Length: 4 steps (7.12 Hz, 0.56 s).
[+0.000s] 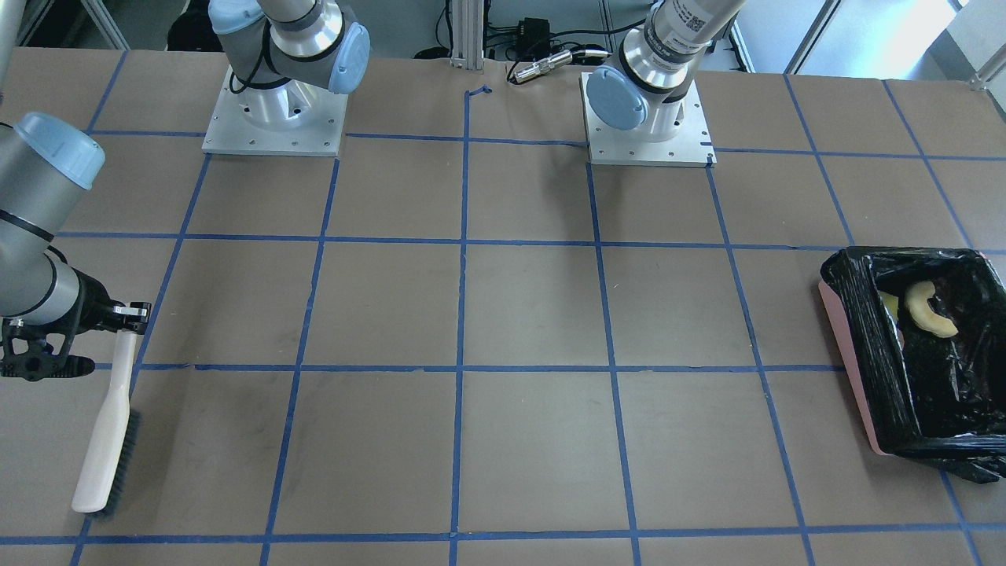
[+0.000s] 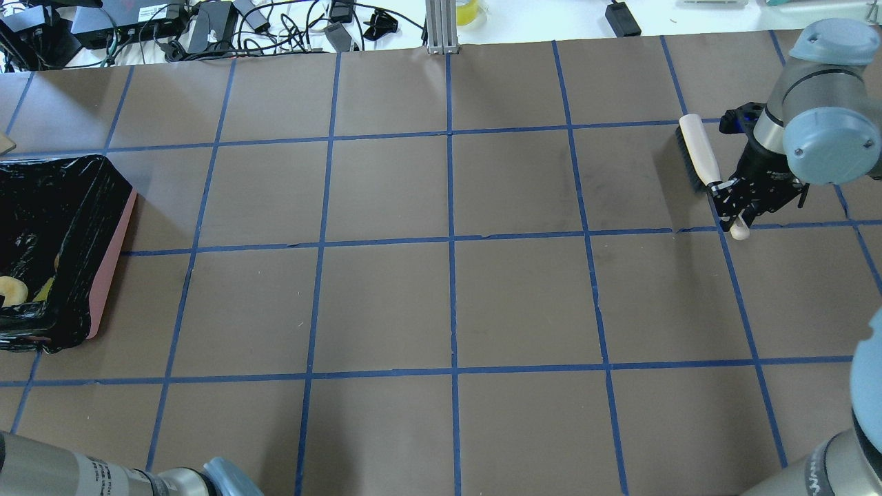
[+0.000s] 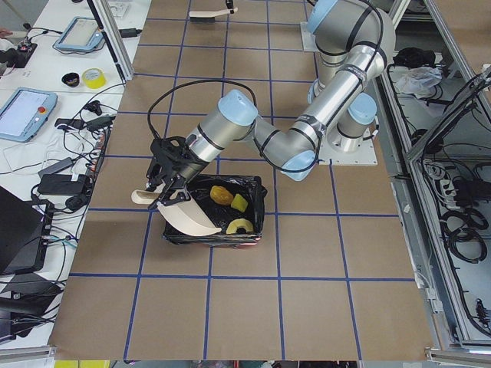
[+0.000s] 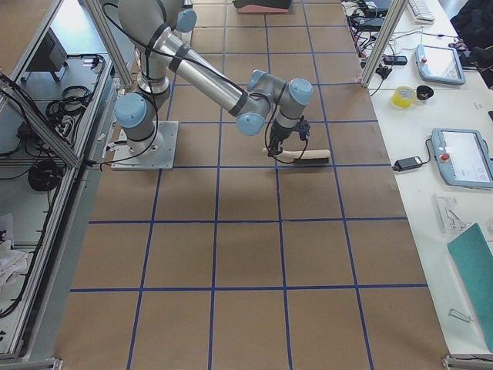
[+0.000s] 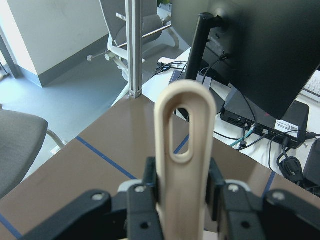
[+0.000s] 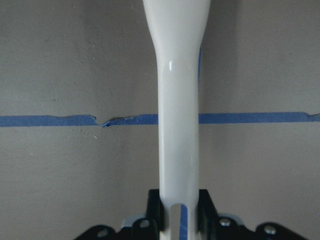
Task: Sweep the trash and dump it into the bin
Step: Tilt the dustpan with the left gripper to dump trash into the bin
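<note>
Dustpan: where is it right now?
Exterior left view: the dustpan is in the left gripper, tilted at the bin's outer side, at the table's end on the robot's left.

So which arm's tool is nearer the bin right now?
Left. The left tool holds the dustpan right at the bin; the right tool grips the brush far off at the opposite end.

Bright, even indoor light in all our views.
We find only soft, faint shadows on the table [image 1: 534, 314]; the glossy black-lined bin [image 1: 880, 330] throws small glints. In our right wrist view the brush handle [image 6: 178, 100] is nearly blown out to white. In our left wrist view the dustpan handle [image 5: 184, 150] is evenly lit, and the pale wall [image 5: 45, 35] behind looks washed out.
</note>
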{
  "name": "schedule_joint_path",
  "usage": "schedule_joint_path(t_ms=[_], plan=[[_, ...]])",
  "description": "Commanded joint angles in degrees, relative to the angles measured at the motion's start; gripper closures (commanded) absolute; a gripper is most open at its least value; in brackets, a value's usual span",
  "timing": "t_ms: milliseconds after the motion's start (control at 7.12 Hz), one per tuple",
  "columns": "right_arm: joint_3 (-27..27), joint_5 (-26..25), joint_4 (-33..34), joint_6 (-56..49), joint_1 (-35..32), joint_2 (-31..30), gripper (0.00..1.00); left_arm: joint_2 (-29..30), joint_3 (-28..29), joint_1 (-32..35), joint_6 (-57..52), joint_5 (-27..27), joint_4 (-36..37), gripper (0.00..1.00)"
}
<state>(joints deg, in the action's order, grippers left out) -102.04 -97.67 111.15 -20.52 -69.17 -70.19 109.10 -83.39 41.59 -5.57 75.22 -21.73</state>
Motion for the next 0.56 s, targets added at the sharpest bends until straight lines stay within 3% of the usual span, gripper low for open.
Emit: schedule_joint_path(t_ms=[0,140,421], plan=[[0.0,-0.4,0.2,0.0,0.0,0.1,0.25,-0.3,-0.1,2.3,0.1,0.5,0.5,1.0],[0.0,-0.4,0.4,0.1,0.0,0.1,0.21,0.0,-0.2,2.8,2.3,1.2,-0.8,1.0],[0.7,-0.7,-0.4,0.2,0.0,-0.6,0.11,0.5,-0.2,11.1,14.9,14.0,-6.3,1.0]])
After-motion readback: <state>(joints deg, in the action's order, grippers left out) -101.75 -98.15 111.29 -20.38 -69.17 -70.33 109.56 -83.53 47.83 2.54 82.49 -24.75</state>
